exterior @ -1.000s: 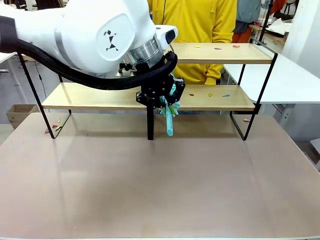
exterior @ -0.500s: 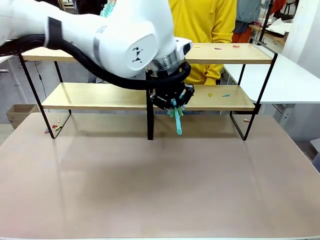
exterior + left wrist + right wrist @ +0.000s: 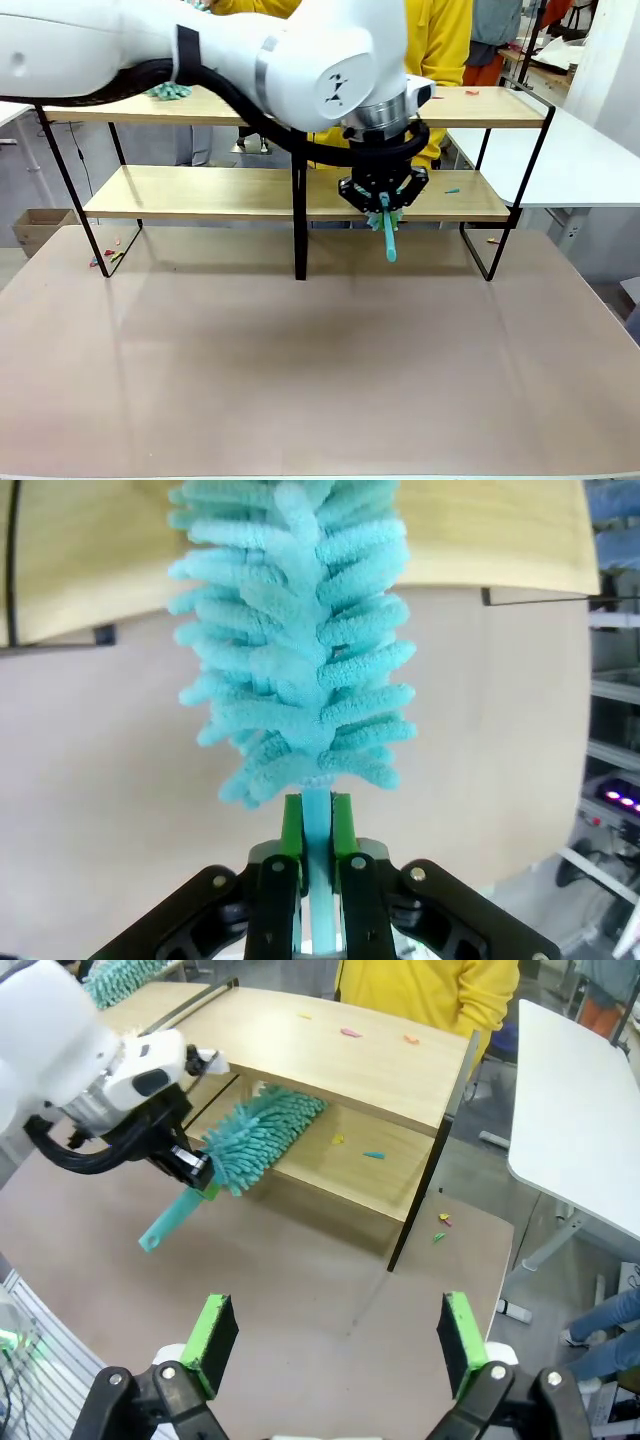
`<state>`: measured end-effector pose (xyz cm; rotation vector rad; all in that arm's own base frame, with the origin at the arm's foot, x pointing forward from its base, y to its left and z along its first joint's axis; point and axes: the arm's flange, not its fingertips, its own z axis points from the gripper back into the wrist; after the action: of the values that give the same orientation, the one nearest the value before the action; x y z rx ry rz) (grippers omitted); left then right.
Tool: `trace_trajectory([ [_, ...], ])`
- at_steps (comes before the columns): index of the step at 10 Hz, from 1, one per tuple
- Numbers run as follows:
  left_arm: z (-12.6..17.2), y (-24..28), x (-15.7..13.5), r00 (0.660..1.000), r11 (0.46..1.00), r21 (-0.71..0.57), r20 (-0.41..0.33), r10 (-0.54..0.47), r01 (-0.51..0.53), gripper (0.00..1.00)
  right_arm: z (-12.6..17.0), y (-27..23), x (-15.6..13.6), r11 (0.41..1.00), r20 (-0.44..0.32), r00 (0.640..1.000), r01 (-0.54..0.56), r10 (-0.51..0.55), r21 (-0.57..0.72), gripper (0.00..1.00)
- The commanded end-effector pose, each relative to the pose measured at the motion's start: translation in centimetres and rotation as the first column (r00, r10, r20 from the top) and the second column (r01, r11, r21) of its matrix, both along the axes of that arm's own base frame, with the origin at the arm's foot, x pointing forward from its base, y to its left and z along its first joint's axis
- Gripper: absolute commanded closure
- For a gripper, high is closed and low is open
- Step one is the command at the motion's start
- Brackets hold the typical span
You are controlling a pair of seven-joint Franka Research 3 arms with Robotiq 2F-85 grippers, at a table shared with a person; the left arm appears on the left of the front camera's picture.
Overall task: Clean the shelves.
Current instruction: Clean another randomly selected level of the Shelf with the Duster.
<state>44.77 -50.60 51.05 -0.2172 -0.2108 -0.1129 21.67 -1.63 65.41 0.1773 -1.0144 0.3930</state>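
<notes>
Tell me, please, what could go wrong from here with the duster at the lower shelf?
The duster in the left end effector could flick the coloured scraps off the shelves towards the person standing just behind. The bulky wrist sits close to the upper board and might knock it.

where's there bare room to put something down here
The grey-brown tabletop in front of the two-tier light-wood shelves is bare from the black centre post to the near edge. The lower board's left half is free too. Crowded: right of the post, where the left claw holds a fluffy teal duster near small coloured scraps.
</notes>
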Motion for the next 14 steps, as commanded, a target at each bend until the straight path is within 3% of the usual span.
trace_trajectory([
  [1,1.3,-3.2,2.7,0.999,0.999,0.035,-0.01,-0.035,0.035,0.87,-0.1,-0.1,0.0,1.0,0.002,1.0,-0.011,0.011,-0.001,0.0],
  [5,3.1,-9.6,3.6,0.993,0.993,0.033,-0.034,-0.114,0.116,0.87,-0.1,-0.1,0.0,1.0,0.002,1.0,-0.011,0.011,-0.001,0.0],
  [9,2.3,-14.4,3.5,0.971,0.973,0.032,-0.084,-0.225,0.228,0.87,-0.1,-0.1,0.0,1.0,0.002,1.0,-0.011,0.011,-0.001,0.0],
  [12,2.8,-16.0,2.9,0.956,0.956,-0.057,-0.035,-0.291,0.289,0.87,-0.1,-0.1,0.0,1.0,0.002,1.0,-0.011,0.011,-0.001,0.0],
  [13,2.6,-16.4,2.6,0.934,0.934,-0.081,-0.048,-0.353,0.349,0.87,-0.1,-0.1,0.0,1.0,0.002,1.0,-0.011,0.011,-0.001,0.0],
  [14,2.3,-16.4,2.3,0.886,0.888,-0.094,-0.077,-0.457,0.45,0.87,-0.1,-0.1,0.0,1.0,0.002,1.0,-0.011,0.011,-0.001,0.0],
])
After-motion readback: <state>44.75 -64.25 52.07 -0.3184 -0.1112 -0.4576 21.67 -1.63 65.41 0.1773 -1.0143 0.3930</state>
